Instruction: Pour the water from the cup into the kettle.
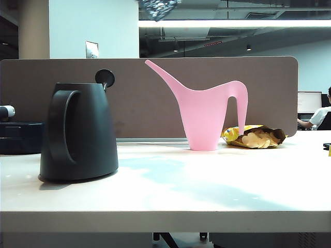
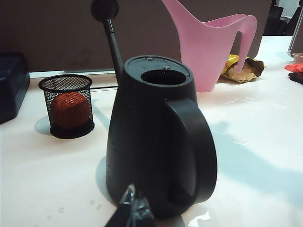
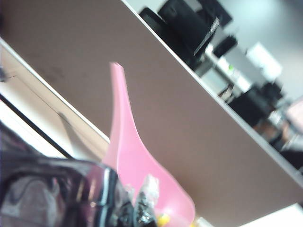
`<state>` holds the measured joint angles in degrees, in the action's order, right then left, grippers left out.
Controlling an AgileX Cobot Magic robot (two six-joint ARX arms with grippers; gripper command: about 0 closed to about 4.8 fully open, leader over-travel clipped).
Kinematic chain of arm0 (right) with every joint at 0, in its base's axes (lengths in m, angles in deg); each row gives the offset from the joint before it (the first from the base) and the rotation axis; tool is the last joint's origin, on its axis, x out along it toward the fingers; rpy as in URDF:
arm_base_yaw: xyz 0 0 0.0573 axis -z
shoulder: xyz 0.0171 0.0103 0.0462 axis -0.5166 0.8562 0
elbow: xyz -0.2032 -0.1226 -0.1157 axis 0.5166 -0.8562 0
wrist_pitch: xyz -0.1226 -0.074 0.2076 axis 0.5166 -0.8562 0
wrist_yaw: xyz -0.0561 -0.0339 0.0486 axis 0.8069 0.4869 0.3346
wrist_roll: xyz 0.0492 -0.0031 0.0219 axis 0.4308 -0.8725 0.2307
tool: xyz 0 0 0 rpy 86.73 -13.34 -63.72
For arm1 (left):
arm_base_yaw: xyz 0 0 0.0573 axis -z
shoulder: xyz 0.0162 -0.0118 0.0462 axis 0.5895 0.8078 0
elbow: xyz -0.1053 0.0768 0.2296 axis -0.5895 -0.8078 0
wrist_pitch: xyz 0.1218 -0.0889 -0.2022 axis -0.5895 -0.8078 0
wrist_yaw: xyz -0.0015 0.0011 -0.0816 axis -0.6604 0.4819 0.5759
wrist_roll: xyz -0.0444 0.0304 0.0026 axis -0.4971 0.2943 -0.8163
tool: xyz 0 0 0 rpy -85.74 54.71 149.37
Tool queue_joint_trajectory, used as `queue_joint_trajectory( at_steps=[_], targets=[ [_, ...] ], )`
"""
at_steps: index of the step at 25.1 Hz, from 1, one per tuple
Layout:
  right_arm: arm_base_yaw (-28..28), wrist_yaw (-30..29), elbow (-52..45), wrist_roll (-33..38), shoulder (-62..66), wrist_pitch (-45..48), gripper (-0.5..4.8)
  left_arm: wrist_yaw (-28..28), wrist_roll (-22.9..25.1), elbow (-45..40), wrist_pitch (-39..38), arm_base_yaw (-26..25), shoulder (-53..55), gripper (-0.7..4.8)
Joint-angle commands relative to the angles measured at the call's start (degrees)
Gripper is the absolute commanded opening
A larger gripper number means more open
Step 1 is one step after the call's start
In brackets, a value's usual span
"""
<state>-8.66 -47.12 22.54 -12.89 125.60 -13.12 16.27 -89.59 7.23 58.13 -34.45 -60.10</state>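
Note:
The black kettle (image 1: 77,132) stands at the table's left with its long thin spout rising behind it to a round head. Its top opening (image 2: 164,77) is uncovered. My left gripper (image 2: 134,207) rests low just in front of the kettle (image 2: 151,142), fingertips together and holding nothing. The dimpled purplish cup (image 3: 42,194) fills the corner of the right wrist view, and my right gripper (image 3: 142,205) is shut on it at its dark handle side. In the exterior view only the cup's glassy underside (image 1: 158,6) shows at the top edge, high above the table between kettle and watering can.
A pink watering can (image 1: 207,119) stands mid-table, its spout slanting towards the kettle. An opened bag of chips (image 1: 256,137) lies behind it on the right. A black mesh holder (image 2: 68,106) with an orange ball stands beyond the kettle. A brown partition (image 1: 155,98) closes the back.

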Motion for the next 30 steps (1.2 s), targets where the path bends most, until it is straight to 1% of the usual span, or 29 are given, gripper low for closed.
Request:
queue_joint_trajectory(
  at_steps=[1, 2, 3, 5, 6, 7, 9, 10, 14, 16, 22, 23, 24, 27, 29, 30],
  targets=[
    [6.1, -7.37, 0.17, 15.02, -2.36, -5.73, -0.09, 0.28, -0.02, 0.13, 0.46, 0.02, 0.04, -0.05],
    [8.22, -10.01, 0.15, 18.56, -2.69, -7.26, -0.09, 0.28, -0.02, 0.11, 0.46, 0.02, 0.04, -0.05],
    [9.86, -11.72, 0.15, 20.41, -2.91, -8.5, -0.09, 0.28, -0.02, 0.11, 0.46, 0.02, 0.04, -0.05],
    [12.2, -14.82, -0.26, 22.45, -2.89, -9.92, -0.09, 0.28, -0.02, 0.11, 0.44, 0.02, 0.04, -0.05],
    [13.44, -16.94, -1.42, 23.56, -2.91, -9.88, -0.09, 0.26, -0.02, 0.11, 0.28, 0.02, 0.04, -0.05],
    [14.01, -17.42, -2.08, 24.3, -2.95, -9.79, -0.09, 0.26, -0.02, 0.11, 0.11, 0.02, 0.04, -0.05],
    [15.54, -20.33, -6.05, 27.39, -3.48, -7.76, -0.09, 0.28, -0.02, 0.11, -0.9, 0.02, 0.04, -0.05],
    [16.13, -21.57, -8.92, 29.07, -4.02, -5.68, -0.09, 0.26, -0.13, 0.11, -1.55, 0.02, 0.04, -0.05],
    [17.62, -23.54, -19.98, 31.1, -5.86, 2.99, -0.09, 0.26, -0.2, 0.13, -1.79, 0.02, 0.04, -0.05],
    [18.29, -24.72, -23.96, 33.81, -6.12, 6.12, -0.09, 0.26, -0.2, 0.13, -1.77, 0.02, 0.04, -0.05],
    [21.07, -26.38, -35.28, 38.77, -6.34, 15.63, -0.09, 0.26, -0.2, 0.13, -1.7, 0.04, 0.04, -0.05],
    [22.43, -27.47, -39.17, 40.09, -6.38, 19.15, -0.09, 0.28, -0.2, 0.13, -1.68, 0.0, 0.04, -0.05],
    [22.64, -27.58, -41.53, 41.18, -6.38, 21.57, -0.09, 0.26, -0.2, 0.13, -1.68, 0.0, 0.04, -0.05],
    [23.41, -27.8, -45.53, 42.53, -6.36, 25.79, -0.09, 0.26, -0.2, 0.13, -1.66, 0.0, 0.04, -0.05],
    [23.45, -30.27, -49.92, 42.53, -6.34, 32.11, -0.09, 0.26, -0.2, 0.13, -1.68, 0.02, 0.04, -0.05],
    [23.45, -30.36, -53.09, 42.53, -6.32, 36.28, -0.09, 0.28, -0.22, 0.13, -1.68, 0.02, 0.04, -0.05]
  ],
)
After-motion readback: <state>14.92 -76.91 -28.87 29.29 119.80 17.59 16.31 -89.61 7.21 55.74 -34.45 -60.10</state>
